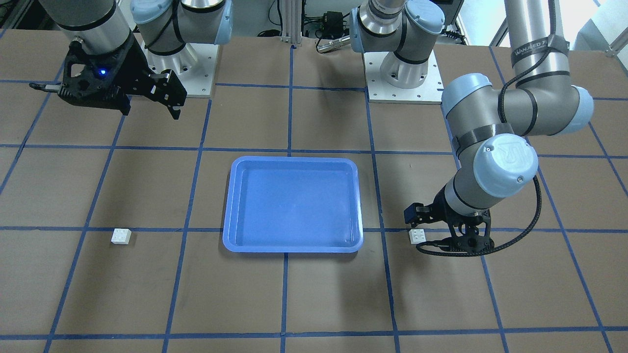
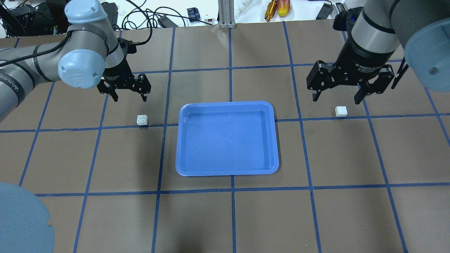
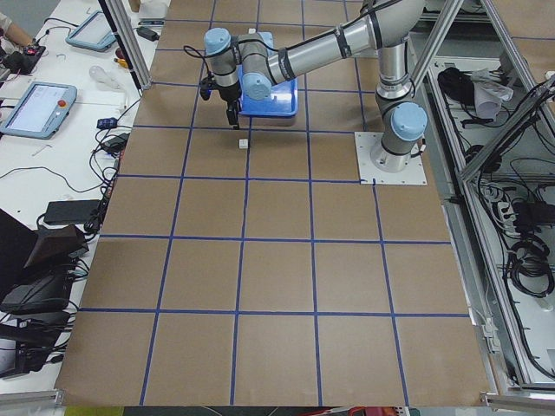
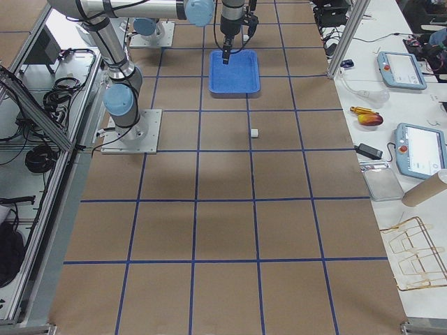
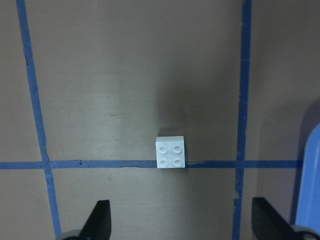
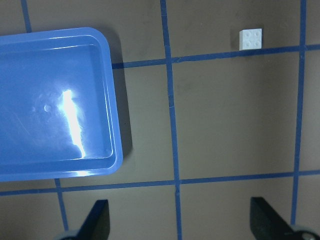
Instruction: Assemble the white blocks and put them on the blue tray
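The blue tray lies empty at the table's middle. One white block sits on a blue tape line left of the tray. My left gripper hovers open above it, and in the left wrist view the block lies between and ahead of the fingertips. The other white block sits right of the tray. My right gripper is open and empty, higher up near it. The right wrist view shows that block at the top right and the tray at the left.
The table is brown with a grid of blue tape lines. The two arm bases stand at the robot's side. Cables and small tools lie beyond the table's far edge.
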Controlling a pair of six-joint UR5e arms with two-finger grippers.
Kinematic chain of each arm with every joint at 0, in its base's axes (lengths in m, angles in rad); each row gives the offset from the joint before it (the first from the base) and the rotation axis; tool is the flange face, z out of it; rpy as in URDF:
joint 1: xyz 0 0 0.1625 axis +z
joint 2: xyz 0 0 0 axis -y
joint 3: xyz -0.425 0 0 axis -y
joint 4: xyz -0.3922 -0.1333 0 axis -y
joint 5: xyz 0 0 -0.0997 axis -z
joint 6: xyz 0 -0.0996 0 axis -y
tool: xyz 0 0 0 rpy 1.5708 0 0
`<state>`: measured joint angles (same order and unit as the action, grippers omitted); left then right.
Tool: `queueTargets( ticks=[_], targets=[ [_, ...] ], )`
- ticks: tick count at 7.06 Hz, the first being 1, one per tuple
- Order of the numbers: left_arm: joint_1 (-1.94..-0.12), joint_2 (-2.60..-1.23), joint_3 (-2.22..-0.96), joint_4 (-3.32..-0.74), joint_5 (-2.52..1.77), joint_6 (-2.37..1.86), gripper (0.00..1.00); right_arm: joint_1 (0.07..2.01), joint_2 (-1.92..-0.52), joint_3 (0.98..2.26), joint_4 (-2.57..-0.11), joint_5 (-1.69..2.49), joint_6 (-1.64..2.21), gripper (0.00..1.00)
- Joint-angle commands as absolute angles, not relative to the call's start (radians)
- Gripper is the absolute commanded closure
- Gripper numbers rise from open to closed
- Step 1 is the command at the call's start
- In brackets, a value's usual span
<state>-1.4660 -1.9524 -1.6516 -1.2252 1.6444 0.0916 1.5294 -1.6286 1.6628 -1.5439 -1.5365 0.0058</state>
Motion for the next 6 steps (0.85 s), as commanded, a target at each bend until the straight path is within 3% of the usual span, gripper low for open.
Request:
queueTargets(
  ticks=[1, 5, 6],
  targets=[
    [-1.447, -2.014, -1.684, -1.166, 1.647, 0.095, 0.0, 1.41, -1.594, 1.66, -1.565, -1.531, -0.318, 0.0],
    [-1.45, -2.052, -1.749, -1.065, 1.641, 0.081, 0.0, 1.238, -1.526, 1.663, -1.628, -1.444, -0.863, 0.0],
    [-1.45, -2.057, -1.764, -1.028, 1.644, 0.103, 0.04, 1.198, -1.5, 1.663, -1.631, -1.428, -1.038, 0.0]
  ],
)
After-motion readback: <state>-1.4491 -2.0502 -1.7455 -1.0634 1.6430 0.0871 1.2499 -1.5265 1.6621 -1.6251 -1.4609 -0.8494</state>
